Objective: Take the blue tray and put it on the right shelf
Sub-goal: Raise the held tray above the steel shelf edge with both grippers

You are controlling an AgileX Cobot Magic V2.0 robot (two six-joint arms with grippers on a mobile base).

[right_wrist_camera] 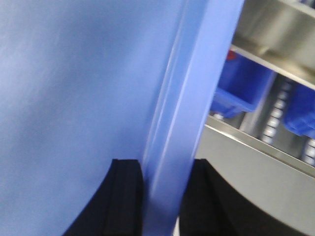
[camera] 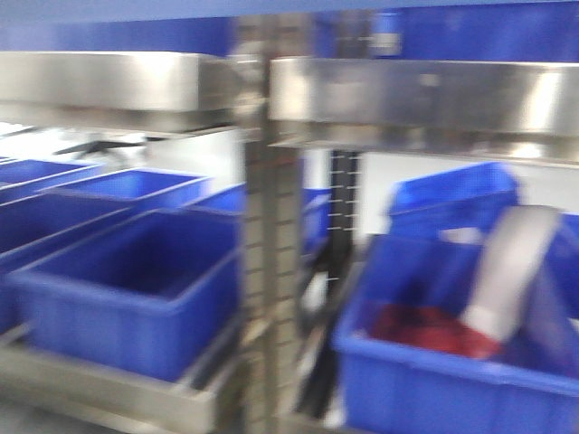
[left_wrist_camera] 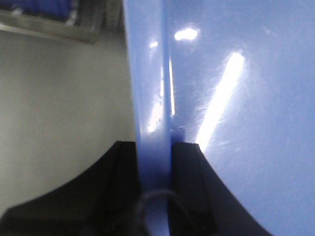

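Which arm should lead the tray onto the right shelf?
Probably right: left gripper and right gripper both clamp the glossy light-blue plastic tray, but the stainless-steel shelf shows beside the right.

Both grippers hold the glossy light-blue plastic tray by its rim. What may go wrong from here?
1. The left gripper and the right gripper pinch only the rim of the glossy light-blue plastic tray; it may slip or tilt.
2. The front view is blurred, so the tray could strike the lip of the shiny stainless-steel shelf or the perforated grey upright.
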